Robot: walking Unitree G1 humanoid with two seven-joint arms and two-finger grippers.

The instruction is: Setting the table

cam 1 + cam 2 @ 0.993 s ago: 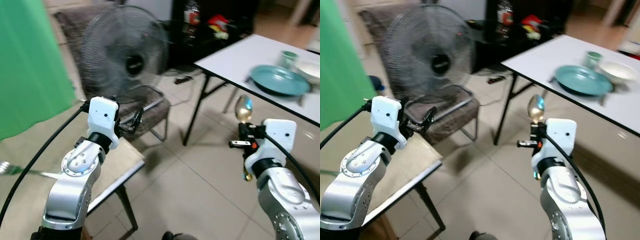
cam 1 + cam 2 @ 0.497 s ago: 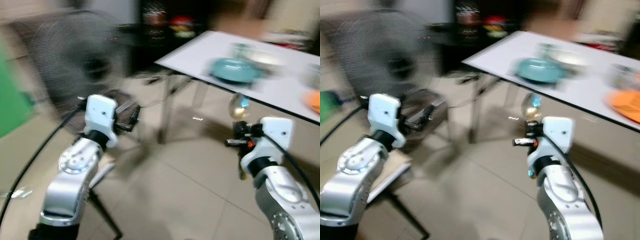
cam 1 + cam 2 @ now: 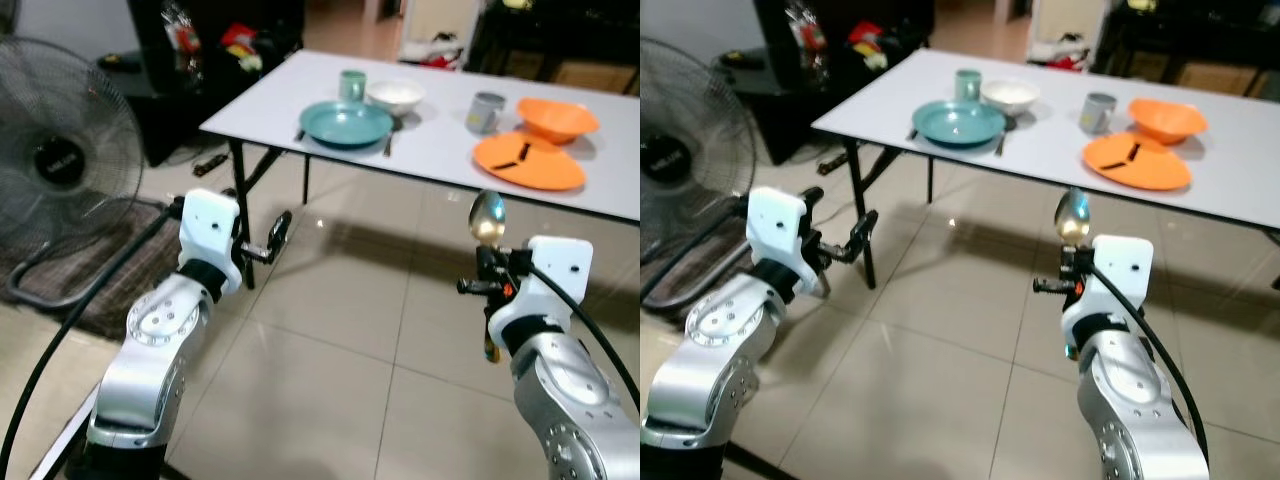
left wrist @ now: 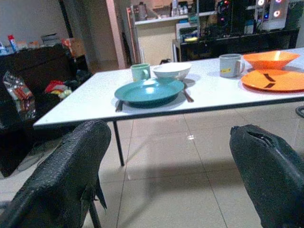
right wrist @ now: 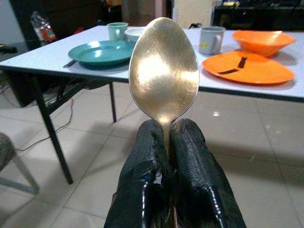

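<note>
Right wrist view: we see the right pincer clamped on a gold spoon, long axis upright, bowl at 12 o'clock. Left pincer gapes, holding nothing. White tabletop ahead carries a teal plate and orange plate; tiled floor, fan at 10 o'clock.

two plates, two bowls, two mugs, one spoon, one fan

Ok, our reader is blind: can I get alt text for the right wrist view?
A gold spoon stands upright, pinched by its neck in the shut right gripper. Behind it, a white table holds a teal plate, an orange plate, an orange bowl and a grey mug.
</note>
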